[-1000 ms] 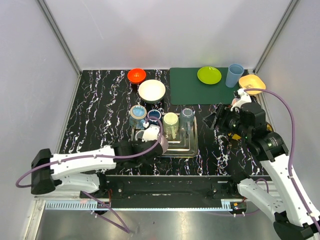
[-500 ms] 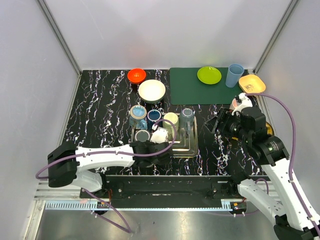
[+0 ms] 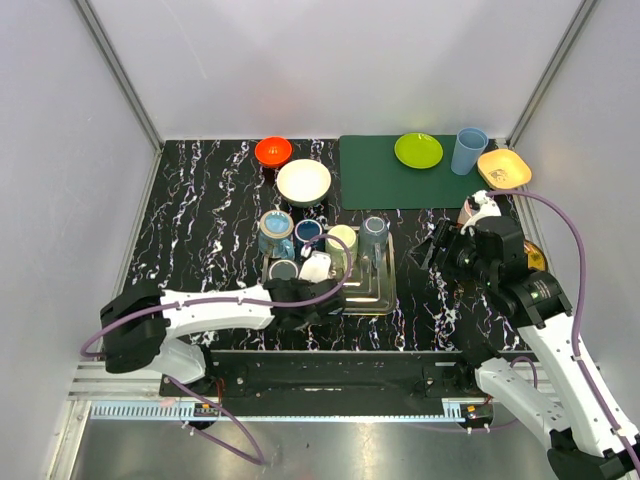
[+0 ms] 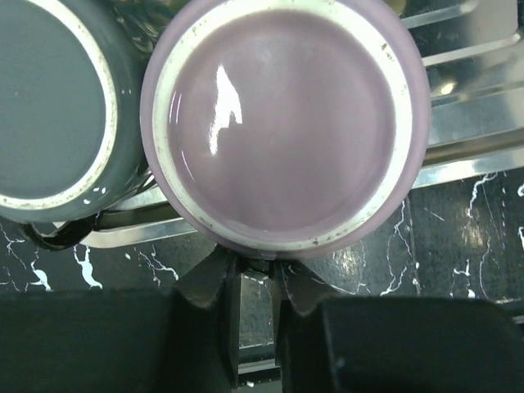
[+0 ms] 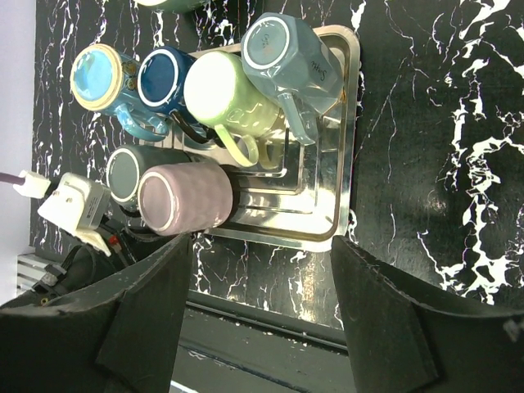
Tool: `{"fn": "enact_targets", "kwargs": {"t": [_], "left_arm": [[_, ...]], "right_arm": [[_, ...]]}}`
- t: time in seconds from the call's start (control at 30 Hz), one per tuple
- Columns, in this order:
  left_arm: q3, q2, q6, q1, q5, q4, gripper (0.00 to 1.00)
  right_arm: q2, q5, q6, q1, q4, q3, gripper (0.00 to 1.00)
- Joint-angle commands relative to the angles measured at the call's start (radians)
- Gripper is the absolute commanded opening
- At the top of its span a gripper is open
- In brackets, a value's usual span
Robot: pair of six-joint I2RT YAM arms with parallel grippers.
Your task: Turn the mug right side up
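The purple mug (image 4: 282,123) sits bottom up in the steel tray (image 4: 467,139), at its 7 o'clock corner. My left hand (image 4: 255,282) is closed, with the fingertips at the mug's 6 o'clock edge. My right hand (image 5: 262,241) hangs open at the tray's 3 o'clock side.

A dark grey upside-down mug (image 5: 131,173) touches the lilac ceramic mug (image 5: 184,198) on its left; a pale green mug (image 5: 229,97) stands just behind. The steel tray (image 5: 303,196) to its right lies bare, as does the black marbled bench (image 5: 409,164) beyond.
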Motion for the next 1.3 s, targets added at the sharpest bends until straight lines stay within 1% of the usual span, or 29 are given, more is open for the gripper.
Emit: {"fn": "enact_targets", "kwargs": {"t": [0.0,0.1,0.2,0.23,0.33,0.47,0.57,0.6,0.67,0.7,0.8,0.87,0.97,1.03,1.13,1.2,1.27], "left_arm": [[0.027,0.021,0.029,0.043,-0.044,0.08,0.1],[0.047,0.039,0.049,0.063,-0.044,0.082,0.11],[0.061,0.044,0.064,0.068,-0.038,0.079,0.23],[0.061,0.042,0.066,0.066,-0.032,0.08,0.32],[0.057,0.032,0.069,0.066,-0.017,0.08,0.43],[0.053,-0.011,0.07,0.054,-0.016,0.068,0.54],[0.064,-0.057,0.07,0.027,-0.021,0.05,0.57],[0.073,-0.073,0.072,0.019,-0.024,0.041,0.58],[0.086,-0.118,0.072,-0.009,-0.035,0.03,0.6],[0.104,-0.137,0.073,-0.02,-0.042,0.018,0.62],[0.139,-0.209,0.077,-0.064,-0.058,-0.002,0.65],[0.159,-0.267,0.081,-0.099,-0.069,-0.001,0.67],[0.159,-0.338,0.093,-0.142,-0.105,0.024,0.68],[0.152,-0.375,0.098,-0.152,-0.121,0.039,0.68],[0.116,-0.412,0.103,-0.152,-0.128,0.06,0.68],[0.09,-0.429,0.103,-0.15,-0.125,0.074,0.68],[0.069,-0.45,0.103,-0.152,-0.124,0.083,0.68]], "right_arm": [[-0.004,0.021,0.022,-0.001,0.003,-0.005,0.73],[-0.004,0.011,0.025,-0.001,-0.001,-0.005,0.73],[-0.006,0.016,0.023,-0.001,-0.008,-0.004,0.73],[-0.007,0.017,0.022,-0.003,-0.009,-0.004,0.73],[-0.01,0.028,0.019,-0.001,-0.017,0.001,0.73],[0.005,0.056,0.016,-0.001,-0.032,0.005,0.73],[0.042,0.164,0.036,-0.001,-0.075,0.012,0.74],[0.051,0.236,0.045,-0.001,-0.096,0.002,0.75],[0.08,0.302,0.077,-0.001,-0.104,-0.014,0.76],[0.091,0.361,0.089,-0.003,-0.094,-0.04,0.77],[0.13,0.439,0.146,-0.004,-0.069,-0.088,0.8],[0.16,0.453,0.18,-0.01,-0.052,-0.128,0.82],[0.224,0.461,0.213,-0.02,-0.02,-0.174,0.81],[0.272,0.479,0.233,-0.029,-0.015,-0.183,0.76],[0.293,0.533,0.284,-0.033,-0.008,-0.194,0.66],[0.299,0.566,0.304,-0.04,-0.008,-0.189,0.66],[0.31,0.6,0.315,-0.05,-0.021,-0.18,0.69]]}}
